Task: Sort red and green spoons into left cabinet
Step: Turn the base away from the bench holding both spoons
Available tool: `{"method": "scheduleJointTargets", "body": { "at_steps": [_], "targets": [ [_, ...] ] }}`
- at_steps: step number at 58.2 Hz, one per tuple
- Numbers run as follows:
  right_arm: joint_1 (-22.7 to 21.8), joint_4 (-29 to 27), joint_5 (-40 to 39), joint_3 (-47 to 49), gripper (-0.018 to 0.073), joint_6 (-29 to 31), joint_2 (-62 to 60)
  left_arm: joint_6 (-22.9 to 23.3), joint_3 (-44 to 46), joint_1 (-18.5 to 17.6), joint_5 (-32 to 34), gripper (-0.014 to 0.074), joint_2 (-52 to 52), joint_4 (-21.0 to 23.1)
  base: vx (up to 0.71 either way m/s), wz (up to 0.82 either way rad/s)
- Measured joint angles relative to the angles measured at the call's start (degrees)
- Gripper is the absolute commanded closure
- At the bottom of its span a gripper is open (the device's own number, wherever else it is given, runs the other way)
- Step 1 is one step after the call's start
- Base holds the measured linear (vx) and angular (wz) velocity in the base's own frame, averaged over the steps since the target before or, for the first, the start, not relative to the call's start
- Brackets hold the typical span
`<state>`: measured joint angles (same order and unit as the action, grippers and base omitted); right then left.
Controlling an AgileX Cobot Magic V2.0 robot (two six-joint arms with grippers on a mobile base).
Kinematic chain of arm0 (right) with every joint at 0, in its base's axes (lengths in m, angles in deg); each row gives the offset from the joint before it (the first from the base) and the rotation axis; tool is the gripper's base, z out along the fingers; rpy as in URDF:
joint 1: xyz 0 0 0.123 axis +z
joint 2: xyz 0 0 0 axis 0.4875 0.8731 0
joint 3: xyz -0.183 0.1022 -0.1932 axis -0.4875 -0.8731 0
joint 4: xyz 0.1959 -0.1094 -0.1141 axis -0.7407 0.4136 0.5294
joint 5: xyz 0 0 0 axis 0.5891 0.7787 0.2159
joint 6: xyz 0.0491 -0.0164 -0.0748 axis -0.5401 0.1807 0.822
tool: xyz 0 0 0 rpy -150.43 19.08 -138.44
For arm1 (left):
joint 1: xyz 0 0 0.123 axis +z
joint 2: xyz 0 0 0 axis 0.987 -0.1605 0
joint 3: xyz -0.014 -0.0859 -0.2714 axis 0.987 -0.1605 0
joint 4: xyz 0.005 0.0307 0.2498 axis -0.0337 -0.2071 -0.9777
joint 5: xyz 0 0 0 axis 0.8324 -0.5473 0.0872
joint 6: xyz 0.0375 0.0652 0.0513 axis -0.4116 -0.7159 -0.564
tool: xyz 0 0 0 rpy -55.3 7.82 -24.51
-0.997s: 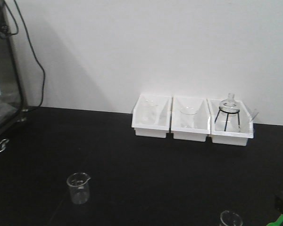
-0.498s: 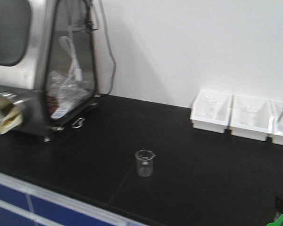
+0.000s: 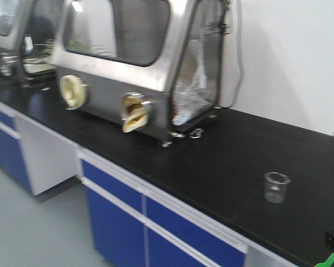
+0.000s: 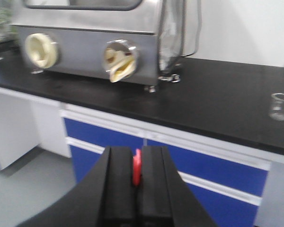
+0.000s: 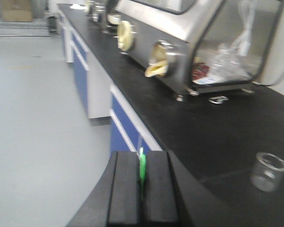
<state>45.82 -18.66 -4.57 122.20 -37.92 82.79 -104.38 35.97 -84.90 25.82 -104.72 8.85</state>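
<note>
In the left wrist view my left gripper [image 4: 137, 152] is shut on the red spoon [image 4: 137, 171], and only a short red piece shows between the black fingers. The right wrist view shows my right gripper [image 5: 142, 155] shut on the green spoon [image 5: 142, 170], which stands as a thin green strip between the pads. A green tip of that spoon [image 3: 327, 260] also peeks in at the front view's bottom right corner. Both grippers hang off the bench's front edge, above the floor and the blue drawers. The left gripper is out of the front view.
A black bench top [image 3: 222, 161] runs over blue drawer fronts [image 3: 114, 214]. On it stand a steel glove box [image 3: 128, 61] with two round ports, a second one [image 3: 11, 33] at far left, and a small glass beaker [image 3: 276, 187]. Grey floor [image 3: 28, 233] lies at left.
The view has swung left: the three white bins have slid out at the right, the beaker has shifted rightwards, and the glove boxes, drawers and floor have come into frame.
</note>
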Motion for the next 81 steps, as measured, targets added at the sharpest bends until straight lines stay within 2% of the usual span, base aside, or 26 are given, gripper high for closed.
{"method": "scheduleJointTargets", "body": {
  "at_steps": [36, 81],
  "targets": [
    [0.0, 0.0, 0.0, 0.0, 0.0562, 0.0, 0.0, 0.0, 0.0, 0.0, 0.0, 0.06, 0.0, 0.0, -0.01, 0.68],
    [0.0, 0.0, 0.0, 0.0, 0.0562, 0.0, 0.0, 0.0, 0.0, 0.0, 0.0, 0.06, 0.0, 0.0, 0.25, 0.42]
  ]
}}
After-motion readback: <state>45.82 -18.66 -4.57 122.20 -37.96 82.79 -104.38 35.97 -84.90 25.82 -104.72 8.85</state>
